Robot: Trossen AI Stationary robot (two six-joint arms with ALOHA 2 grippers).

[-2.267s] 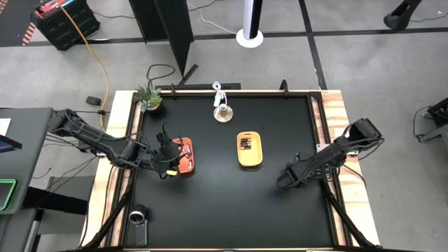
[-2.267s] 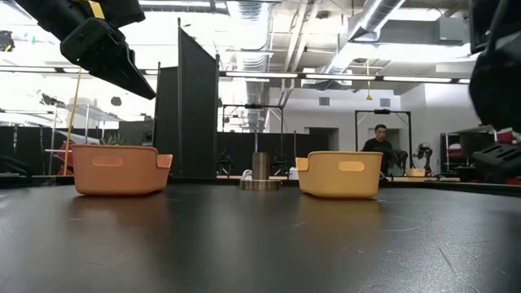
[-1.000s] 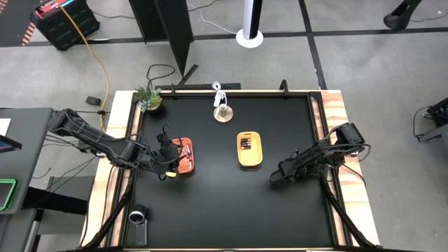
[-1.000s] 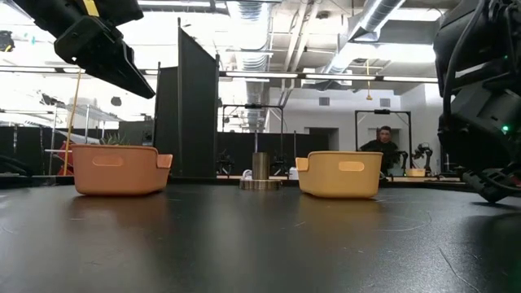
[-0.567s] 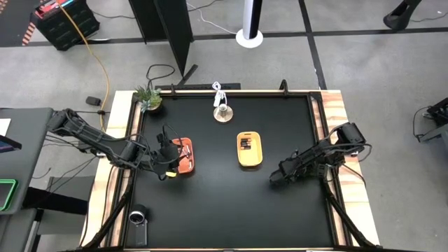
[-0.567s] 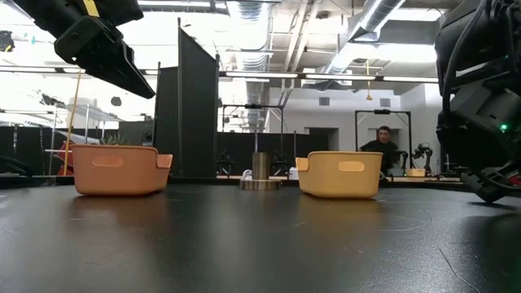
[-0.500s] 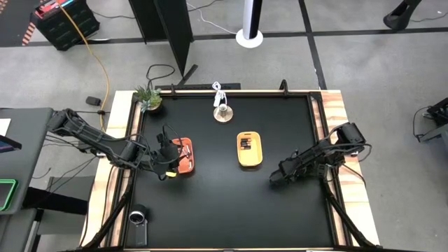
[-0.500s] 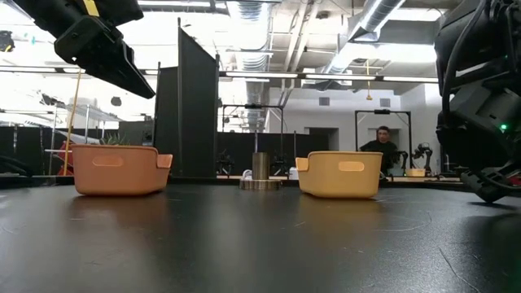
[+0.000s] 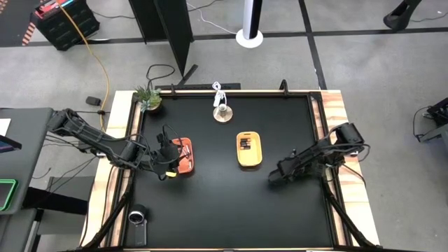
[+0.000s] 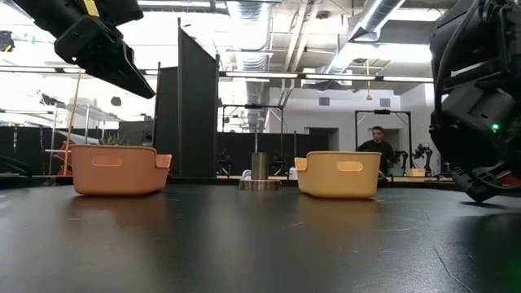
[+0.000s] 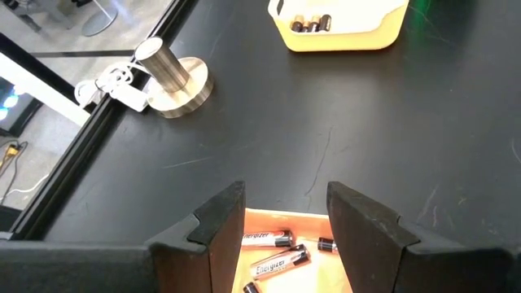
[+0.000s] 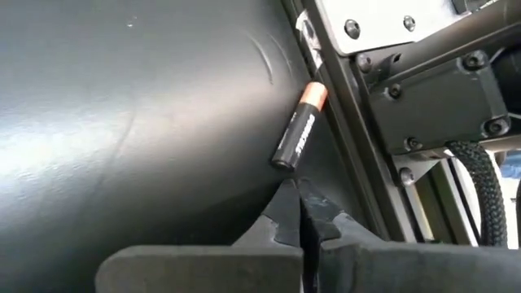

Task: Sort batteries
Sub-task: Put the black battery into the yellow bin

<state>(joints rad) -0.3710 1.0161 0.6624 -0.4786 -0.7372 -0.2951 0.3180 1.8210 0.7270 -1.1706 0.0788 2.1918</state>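
Observation:
Several batteries lie in the orange tray, and my left gripper hangs open just above them, at the table's left. A few dark batteries lie in the yellow tray at mid table. My right gripper is shut and low over the table, right of the yellow tray. One black battery with a copper end lies flat on the table just in front of its fingertips, beside a metal rail. My right gripper's shut fingertips stand right at the black end of the lying battery, slanting down at the table. Whether they touch it, I cannot tell.
A metal cylinder on a round base with a white cable stands at the far middle. A small plant is at the far left corner, and a round black device at the near left. A person stands in the room behind.
My right gripper has edged a little toward the table's left edge, staying low over the table.

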